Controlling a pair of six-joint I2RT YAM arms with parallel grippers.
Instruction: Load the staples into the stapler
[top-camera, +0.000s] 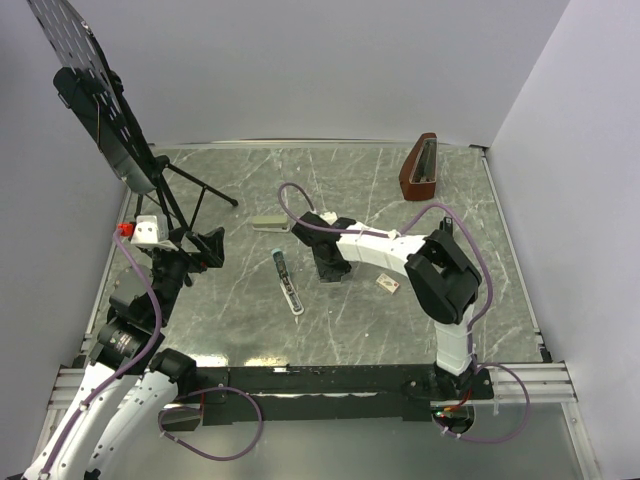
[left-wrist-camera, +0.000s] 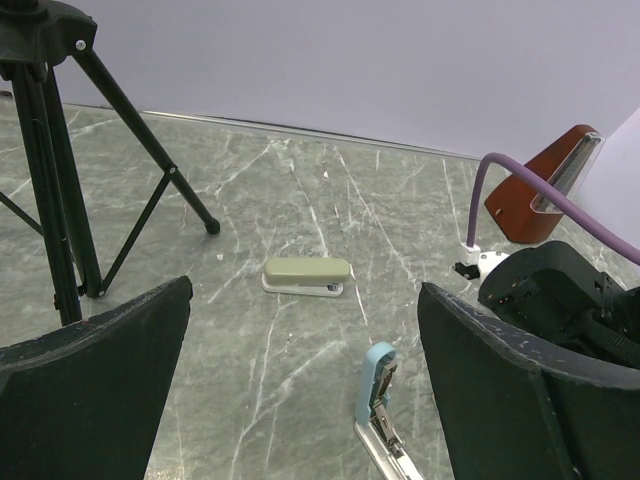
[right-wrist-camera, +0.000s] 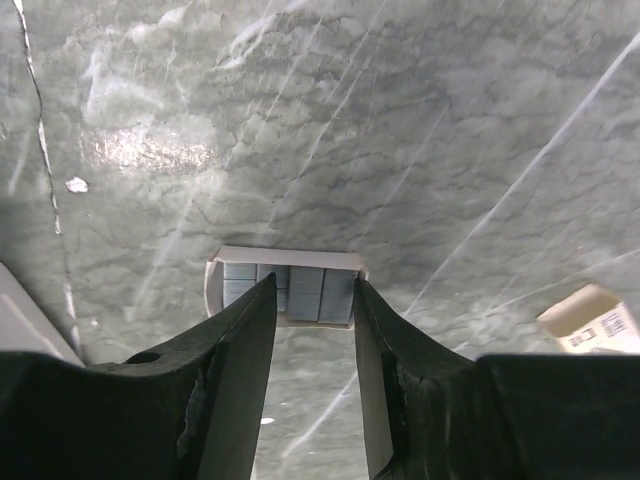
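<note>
Left claw (top-camera: 207, 248) hangs spread wide and empty near the table's (top-camera: 500, 290) left edge. The stapler (top-camera: 288, 282) lies opened mid-table (silvery rail showing). Just right of it, the right claw (top-camera: 330, 270) is part-spread, pinching nothing, its tips at the staples (right-wrist-camera: 300, 292) in their tray (right-wrist-camera: 285, 258). A box (top-camera: 388, 285) lies further right.

Grey-green veined table (top-camera: 350, 190), olive stapler (left-wrist-camera: 306, 275), rust-brown case (top-camera: 418, 170).

- The left gripper (left-wrist-camera: 305, 315) has its jaws spread wide and holds nothing.
- Grey-green stapler (left-wrist-camera: 306, 276) lies closed near centre.
- Stapler (left-wrist-camera: 380, 405) lies hinged open at 5 o'clock.
- Tripod (left-wrist-camera: 45, 180) at 9 o'clock.
- Brown case (left-wrist-camera: 535, 195) near 3 o'clock.
</note>
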